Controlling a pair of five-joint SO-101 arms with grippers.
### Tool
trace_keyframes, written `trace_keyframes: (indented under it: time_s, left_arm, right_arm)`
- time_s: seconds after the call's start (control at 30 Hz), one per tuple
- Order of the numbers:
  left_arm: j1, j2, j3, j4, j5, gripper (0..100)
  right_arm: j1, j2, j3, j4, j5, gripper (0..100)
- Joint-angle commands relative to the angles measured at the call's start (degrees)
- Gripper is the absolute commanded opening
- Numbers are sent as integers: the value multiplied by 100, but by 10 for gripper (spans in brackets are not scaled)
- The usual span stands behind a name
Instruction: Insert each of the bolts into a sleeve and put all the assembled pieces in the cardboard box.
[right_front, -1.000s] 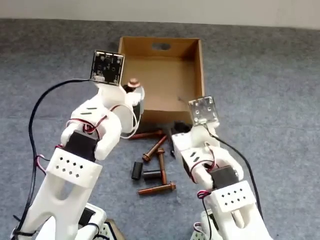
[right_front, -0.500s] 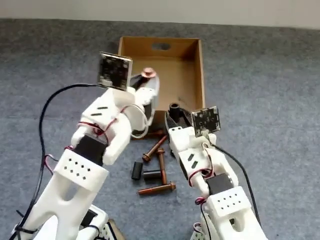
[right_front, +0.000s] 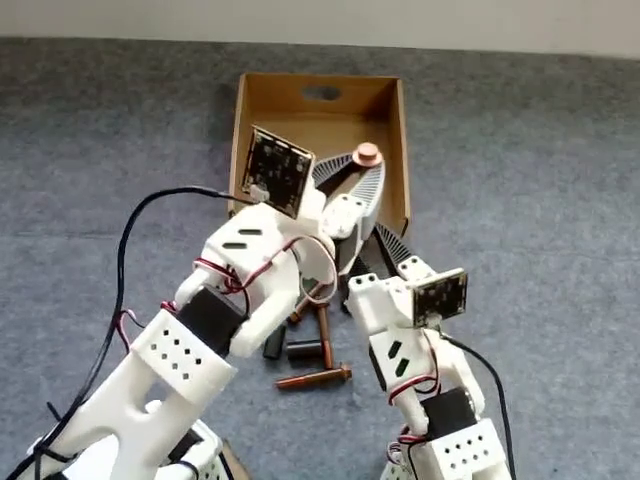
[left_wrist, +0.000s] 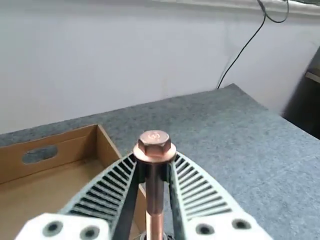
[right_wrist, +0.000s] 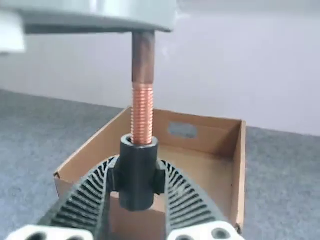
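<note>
My left gripper (right_front: 357, 182) is shut on a copper bolt (right_front: 367, 154), held upright with its hex head (left_wrist: 154, 144) on top, over the right part of the cardboard box (right_front: 240, 130). Just below it, my right gripper (right_front: 377, 254) is shut on a black sleeve (right_wrist: 136, 172). The bolt's threaded end (right_wrist: 142, 114) points down and enters the top of the sleeve. Behind both lies the box (right_wrist: 210, 132), with nothing visible on its brown floor (left_wrist: 45, 185).
On the grey carpet in front of the box lie loose bolts (right_front: 313, 377) (right_front: 323, 333) and black sleeves (right_front: 272, 341) (right_front: 303, 350), between the two arm bases. Part of this pile is hidden under the left arm. Bare carpet stretches to either side.
The left arm swung right, carrying the bolt from the box's left front to its right side. The right arm lifted the sleeve up under it, and the bolt tip now sits in the sleeve.
</note>
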Motion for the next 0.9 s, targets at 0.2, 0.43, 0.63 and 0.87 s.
trace_keyframes:
  time_s: [0.2,0.43,0.63,0.87]
  left_arm:
    - [-40,-207,-22,-149,9,8]
    - [-119,-251,602,-149,9,8]
    - [-119,-259,769,-141,18,8]
    - [-277,-919,804,1169,18,25]
  right_arm:
    - [-22,-154,13,4,44,6]
    - [-22,-154,13,4,44,6]
    - [-22,-154,31,4,44,6]
    - [-13,-189,136,4,44,6]
